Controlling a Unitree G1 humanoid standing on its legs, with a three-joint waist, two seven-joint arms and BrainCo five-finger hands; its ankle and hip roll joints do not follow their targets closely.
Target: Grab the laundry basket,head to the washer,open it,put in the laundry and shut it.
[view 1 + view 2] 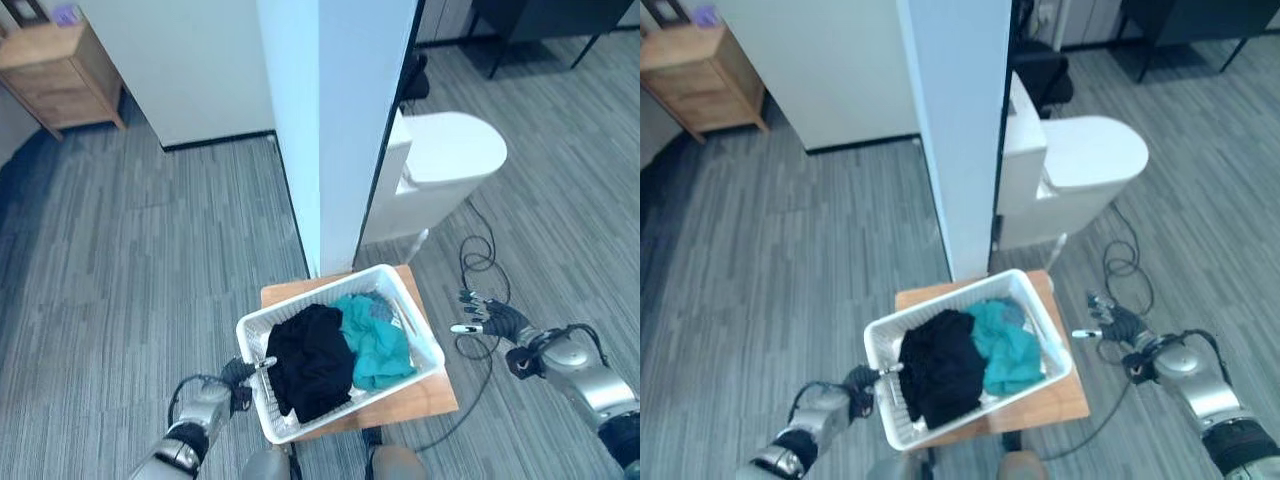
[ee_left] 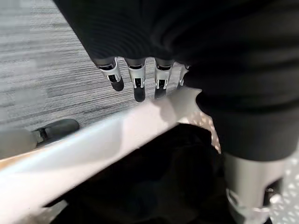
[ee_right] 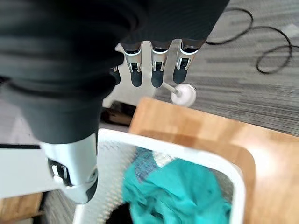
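A white mesh laundry basket (image 1: 312, 298) stands on a small wooden table (image 1: 420, 395). It holds a black garment (image 1: 310, 365) on its left and a teal garment (image 1: 378, 340) on its right. My left hand (image 1: 235, 380) is at the basket's left rim (image 2: 93, 144), with straight fingers (image 2: 138, 88) past the outside of the rim and the thumb on the inner side. My right hand (image 1: 490, 318) hovers open to the right of the table, a little apart from the basket (image 3: 187, 151). Its fingers (image 3: 156, 74) are spread.
A tall pale pillar (image 1: 340, 130) rises just behind the table. A white rounded unit (image 1: 450, 150) stands behind it to the right. A wooden cabinet (image 1: 60, 70) is at the far left and dark chair legs (image 1: 540, 20) at the far right. Grey floor lies to the left.
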